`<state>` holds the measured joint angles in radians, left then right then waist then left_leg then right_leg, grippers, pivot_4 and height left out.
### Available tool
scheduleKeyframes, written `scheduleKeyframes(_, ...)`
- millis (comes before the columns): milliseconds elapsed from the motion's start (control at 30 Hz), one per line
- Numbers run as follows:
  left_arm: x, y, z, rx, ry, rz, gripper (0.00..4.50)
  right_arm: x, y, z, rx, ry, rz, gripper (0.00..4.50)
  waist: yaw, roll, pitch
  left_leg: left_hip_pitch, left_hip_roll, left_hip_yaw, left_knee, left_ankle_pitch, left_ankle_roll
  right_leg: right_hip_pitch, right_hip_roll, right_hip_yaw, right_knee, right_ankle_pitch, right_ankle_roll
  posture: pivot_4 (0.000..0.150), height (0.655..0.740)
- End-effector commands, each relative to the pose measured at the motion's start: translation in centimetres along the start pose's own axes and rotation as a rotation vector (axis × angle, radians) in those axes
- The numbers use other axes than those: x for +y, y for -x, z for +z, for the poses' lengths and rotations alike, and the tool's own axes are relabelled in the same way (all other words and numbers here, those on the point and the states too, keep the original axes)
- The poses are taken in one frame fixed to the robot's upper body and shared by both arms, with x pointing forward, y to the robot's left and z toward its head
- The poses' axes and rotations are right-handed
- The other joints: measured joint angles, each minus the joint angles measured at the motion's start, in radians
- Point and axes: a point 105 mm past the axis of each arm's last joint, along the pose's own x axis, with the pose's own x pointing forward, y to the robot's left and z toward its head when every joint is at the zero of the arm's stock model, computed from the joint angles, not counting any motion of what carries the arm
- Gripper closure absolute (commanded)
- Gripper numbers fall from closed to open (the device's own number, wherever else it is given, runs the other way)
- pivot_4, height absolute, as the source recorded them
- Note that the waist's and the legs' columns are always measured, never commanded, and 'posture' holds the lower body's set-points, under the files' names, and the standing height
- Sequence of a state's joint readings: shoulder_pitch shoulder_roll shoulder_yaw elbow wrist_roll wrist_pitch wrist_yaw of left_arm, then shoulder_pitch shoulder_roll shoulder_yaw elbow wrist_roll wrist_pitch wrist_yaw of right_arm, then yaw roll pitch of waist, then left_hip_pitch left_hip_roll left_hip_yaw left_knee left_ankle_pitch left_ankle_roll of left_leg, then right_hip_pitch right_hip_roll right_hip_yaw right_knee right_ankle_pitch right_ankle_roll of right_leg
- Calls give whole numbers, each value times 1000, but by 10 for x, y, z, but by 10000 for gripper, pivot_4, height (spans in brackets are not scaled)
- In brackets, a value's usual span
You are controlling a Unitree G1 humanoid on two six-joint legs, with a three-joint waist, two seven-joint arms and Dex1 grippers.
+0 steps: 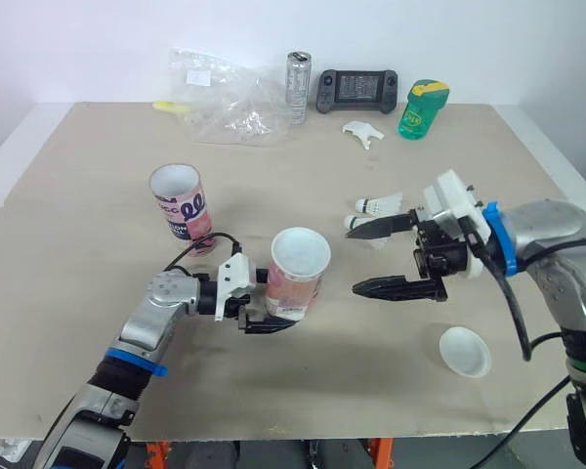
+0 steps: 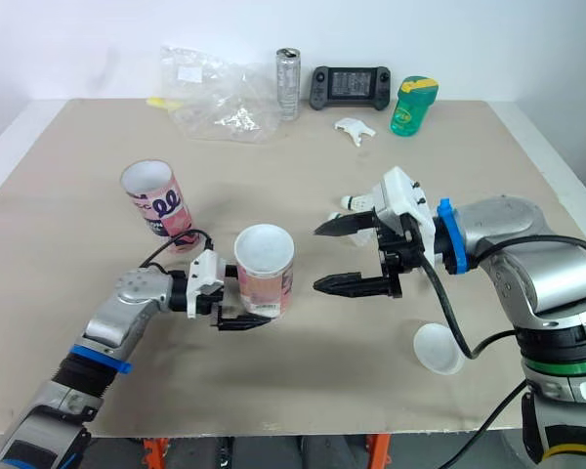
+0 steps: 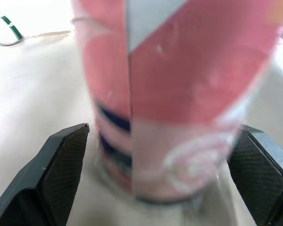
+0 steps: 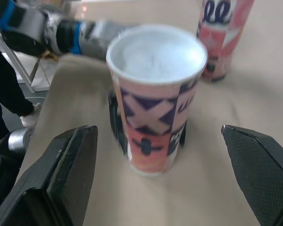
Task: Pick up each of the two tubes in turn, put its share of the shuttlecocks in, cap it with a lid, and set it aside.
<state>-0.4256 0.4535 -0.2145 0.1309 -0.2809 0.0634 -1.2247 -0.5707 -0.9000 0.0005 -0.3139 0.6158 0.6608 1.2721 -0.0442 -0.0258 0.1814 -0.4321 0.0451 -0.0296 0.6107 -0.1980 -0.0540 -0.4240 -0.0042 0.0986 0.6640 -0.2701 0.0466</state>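
Over on the left half of the worktop [image 1: 78,293], the second tube [image 1: 181,200] stands open-topped. Near the front centre, the left end effector [image 1: 273,319] pinches the tube [image 1: 298,274] low at its base. The right end effector [image 1: 354,262] faces it, fingers spread wide. Two shuttlecocks [image 1: 376,206] lie just behind that end effector, and a lid [image 1: 465,352] sits towards the front right corner.
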Motion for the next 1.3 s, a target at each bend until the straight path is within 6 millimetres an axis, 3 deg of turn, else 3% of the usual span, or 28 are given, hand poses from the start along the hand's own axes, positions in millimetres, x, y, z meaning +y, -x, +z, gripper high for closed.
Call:
scheduleKeyframes(33, -3, 23, 8, -6, -58, 46, 346, 5, -2, -14, 57, 28, -65, 0, 0, -1, 1, 0, 0, 0, 0, 0, 0, 0, 0, 0, 0, 0, 0, 1500, 7236)
scheduleKeyframes(133, -1, 38, 10, -1, -65, 109, 346, 3, -7, -23, 57, 21, -116, 0, 0, 0, 2, 0, 0, 0, 2, -1, 0, 0, 0, 0, 0, -1, 1, 1500, 7236)
scheduleKeyframes(300, -2, 68, 37, -99, -47, 253, 346, 9, -29, -48, 53, -1, -157, 0, -1, -2, 3, -1, 2, -1, 8, -1, 0, 2, 1, -2, 1, -2, 7, 1500, 7236)
scheduleKeyframes(500, -28, 86, 56, -121, -5, 282, 346, 13, -50, -54, 7, -52, -153, 0, -3, -2, 4, -1, 2, 0, 11, 0, 0, 2, 1, 0, 1, 1, 9, 1500, 7236)
scheduleKeyframes(733, -41, 88, 61, -114, 16, 301, 346, 6, -68, -58, -21, -70, -157, 0, 0, -2, 4, -1, 2, -1, 14, 0, -1, 4, 1, -1, 2, 4, 9, 1500, 7236)
scheduleKeyframes(1300, -35, 78, 71, -149, 9, 292, 346, -3, -100, -61, -81, -90, -153, 0, -1, -2, 4, 0, 3, -1, 19, 0, -1, 6, 2, -1, 3, 9, 6, 1500, 7236)
